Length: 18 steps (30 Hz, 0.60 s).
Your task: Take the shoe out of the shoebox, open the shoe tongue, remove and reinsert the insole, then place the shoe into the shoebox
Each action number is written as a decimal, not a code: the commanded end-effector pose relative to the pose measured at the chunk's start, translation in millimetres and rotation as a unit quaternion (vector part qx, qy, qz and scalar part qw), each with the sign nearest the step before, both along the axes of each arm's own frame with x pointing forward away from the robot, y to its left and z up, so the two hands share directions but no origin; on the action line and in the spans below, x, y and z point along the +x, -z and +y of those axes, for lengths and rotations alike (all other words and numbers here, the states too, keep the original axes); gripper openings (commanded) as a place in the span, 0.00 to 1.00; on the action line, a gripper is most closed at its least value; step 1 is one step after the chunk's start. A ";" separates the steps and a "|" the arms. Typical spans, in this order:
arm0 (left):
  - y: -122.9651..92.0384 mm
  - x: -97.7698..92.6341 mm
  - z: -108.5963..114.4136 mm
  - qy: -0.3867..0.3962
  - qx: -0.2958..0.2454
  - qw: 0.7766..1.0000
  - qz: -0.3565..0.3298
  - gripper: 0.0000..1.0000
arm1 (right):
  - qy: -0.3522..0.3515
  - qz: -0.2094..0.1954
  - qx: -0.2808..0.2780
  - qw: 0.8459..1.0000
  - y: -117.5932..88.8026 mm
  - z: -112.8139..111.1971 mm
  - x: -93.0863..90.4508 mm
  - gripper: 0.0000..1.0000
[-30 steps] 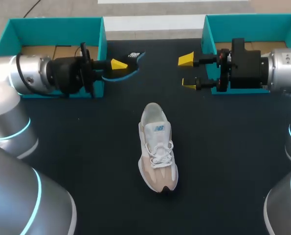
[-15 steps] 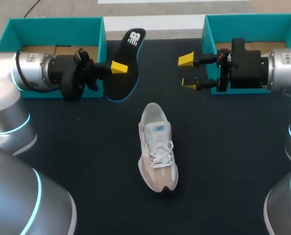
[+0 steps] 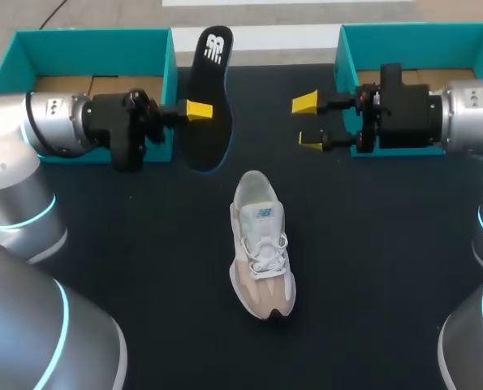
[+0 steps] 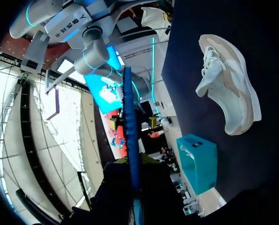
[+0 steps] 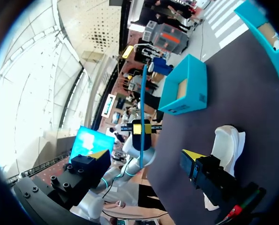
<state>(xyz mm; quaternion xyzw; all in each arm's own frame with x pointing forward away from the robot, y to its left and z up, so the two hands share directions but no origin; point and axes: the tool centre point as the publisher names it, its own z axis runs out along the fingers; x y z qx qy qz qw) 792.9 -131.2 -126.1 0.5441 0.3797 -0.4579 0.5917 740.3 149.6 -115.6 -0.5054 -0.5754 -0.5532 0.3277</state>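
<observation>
Head view shows the left claw [image 3: 197, 111] pinching the insole [image 3: 214, 75] near its middle. One yellow tip is on the side we can see. The other tip is hidden behind the insole. The insole is black and is up in the air, off the table [image 3: 144, 268]. Its long shape runs across the claw, and the end with the white mark points away from the robot. The left box [image 3: 95, 41] is just behind the left claw.

The right claw [image 3: 308, 122] is spread wide with nothing in it. It faces the left claw. The insole hangs between the two claws, in the left one and apart from the right one. The right box [image 3: 420, 32] is just behind the right claw.

The shoe [image 3: 261, 248] sits on its sole on the table, laces up. It is not in a box. It lies nearer the robot than both claws, about halfway between them, and touches neither.

Left wrist view shows the insole [image 4: 130, 117] edge-on as a thin blue line, sticking out ahead of the claw. The shoe [image 4: 228, 89] is off to one side of it on the table.

Right wrist view shows the right claw [image 5: 145, 155] with its two yellow tips far apart. Ahead, across the gap, the left claw [image 5: 141, 127] grips the insole [image 5: 143, 93] from both sides. The shoe [image 5: 226, 140] lies beside the right claw.
</observation>
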 end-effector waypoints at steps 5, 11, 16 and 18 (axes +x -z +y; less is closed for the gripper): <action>-2.8 -4.6 -4.7 -0.034 0.007 0.999 0.011 0.00 | -0.017 -0.029 -0.007 0.999 8.0 27.6 0.0 1.00; -4.4 -3.8 -16.6 -0.035 0.010 0.999 0.011 0.00 | -0.036 -0.023 -0.010 0.999 9.2 49.5 -1.9 1.00; -4.8 -6.5 -22.0 -0.029 0.019 0.999 0.006 0.00 | -0.043 -0.017 -0.004 0.999 10.0 51.2 -2.3 1.00; -4.2 -6.8 -23.3 -0.040 0.026 0.999 0.006 0.00 | -0.043 -0.017 -0.004 0.999 10.0 51.2 -2.3 1.00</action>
